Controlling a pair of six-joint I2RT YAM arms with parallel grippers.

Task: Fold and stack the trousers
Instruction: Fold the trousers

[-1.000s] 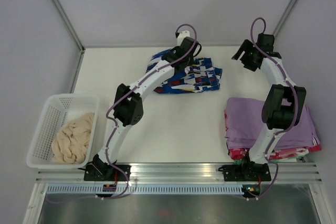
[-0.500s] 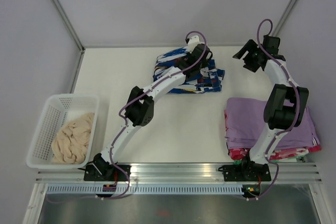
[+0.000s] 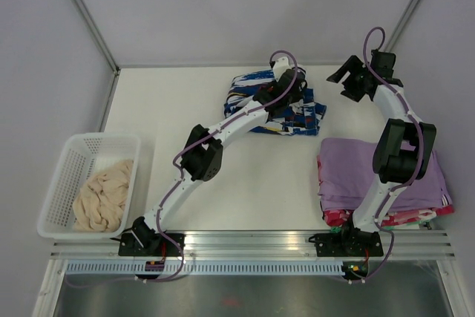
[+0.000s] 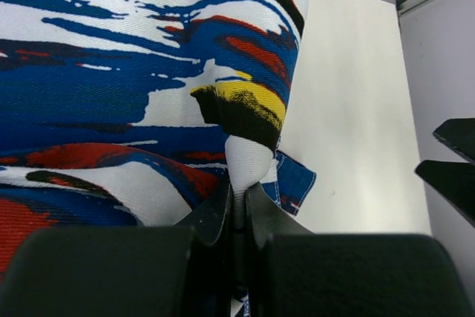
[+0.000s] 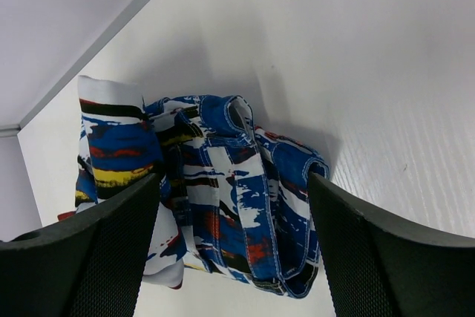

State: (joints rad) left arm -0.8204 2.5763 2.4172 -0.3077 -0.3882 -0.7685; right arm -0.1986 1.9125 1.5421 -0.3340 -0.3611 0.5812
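Shifted rightward since a second ago, the trousers (image 3: 245,96) now lie bunched at the far middle of the table (image 3: 171,116). Their right edge is closer to the right gripper (image 3: 344,83), and the left arm has stretched farther across to drag them.

They are a loose heap, not yet a neat fold: the right wrist view shows waistband and seams rumpled over one another. The cloth looks thin, light and limp. It should slide easily over the smooth top, but it will sag and spill open wherever it is unsupported. Nothing in it looks fragile.

The left gripper (image 4: 237,191) is pinched tight on a small white ridge of fabric. That hold looks good for pulling but would let the rest hang if lifted. A stitched hem or the waistband would likely give a firmer bite than a single layer.

The right gripper hangs just beside the bundle, fingers spread wide, holding nothing. Nearer the bases, on the right, sits the lilac pile (image 3: 371,172), apart from the trousers and probably where they are to be stacked.
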